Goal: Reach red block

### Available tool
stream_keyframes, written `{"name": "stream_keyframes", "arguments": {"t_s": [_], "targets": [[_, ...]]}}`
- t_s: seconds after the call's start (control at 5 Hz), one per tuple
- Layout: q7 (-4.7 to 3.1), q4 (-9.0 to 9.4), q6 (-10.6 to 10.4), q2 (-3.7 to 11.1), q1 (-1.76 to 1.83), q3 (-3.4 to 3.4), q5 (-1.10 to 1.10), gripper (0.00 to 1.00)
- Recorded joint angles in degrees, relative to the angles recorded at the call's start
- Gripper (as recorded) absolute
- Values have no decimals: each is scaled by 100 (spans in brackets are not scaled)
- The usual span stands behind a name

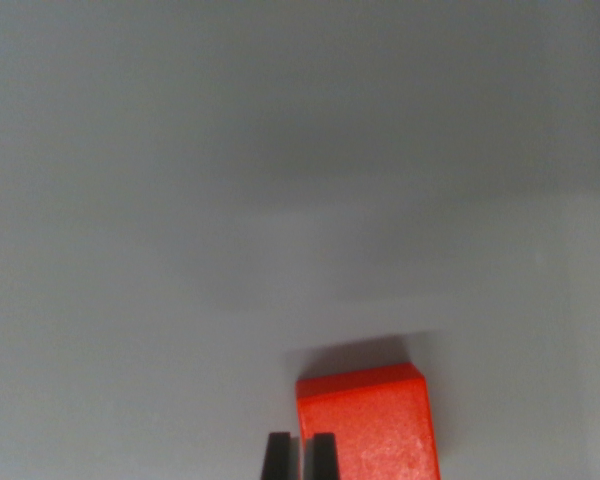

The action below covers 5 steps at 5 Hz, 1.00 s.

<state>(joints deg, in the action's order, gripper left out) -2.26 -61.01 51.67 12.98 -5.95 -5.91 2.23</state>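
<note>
Wrist view, single frame. Red block (368,425) sits on the plain grey counter (280,200) at the bottom of the frame, a little to the wrist view's right of centre. Its lower portion is cut off by the bottom edge. The top face and the side face toward the top of the frame are visible; the upper edge is slightly tilted, rising toward the wrist view's right. The surface looks slightly speckled or worn near the lower right. A soft dark shadow lies on the counter just behind the block, toward the top of the frame.

End effector (300,458): only the two dark fingertips (278,455) enter from the bottom edge, standing side by side with a narrow slit between them. The jaws are close together, nearly pressed shut, and nothing sits in the gap.

Relation: the block lies toward the wrist view's right of the end effector. The right-hand fingertip overlaps the block's left edge in the picture; the left-hand one shows against bare counter, just beside the block's left side. The block is not between the fingertips. Whether the fingertip touches the block or hangs above it cannot be told from this one view.

Rest of the counter is uniform grey, with a faint lighter band along the wrist view's right margin.
</note>
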Motion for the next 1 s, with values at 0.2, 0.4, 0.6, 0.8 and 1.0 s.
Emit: {"name": "stream_keyframes", "arguments": {"t_s": [0.2, 0.4, 0.6, 0.8, 1.0], "targets": [[-17, 145, -223, 69, -33, -26, 24, 0], [-17, 145, -223, 69, -33, -26, 24, 0], [-33, 281, -431, 133, -64, -49, 46, 0], [-33, 281, -431, 133, -64, -49, 46, 0], [-47, 395, -606, 188, -90, -70, 65, 0]]}}
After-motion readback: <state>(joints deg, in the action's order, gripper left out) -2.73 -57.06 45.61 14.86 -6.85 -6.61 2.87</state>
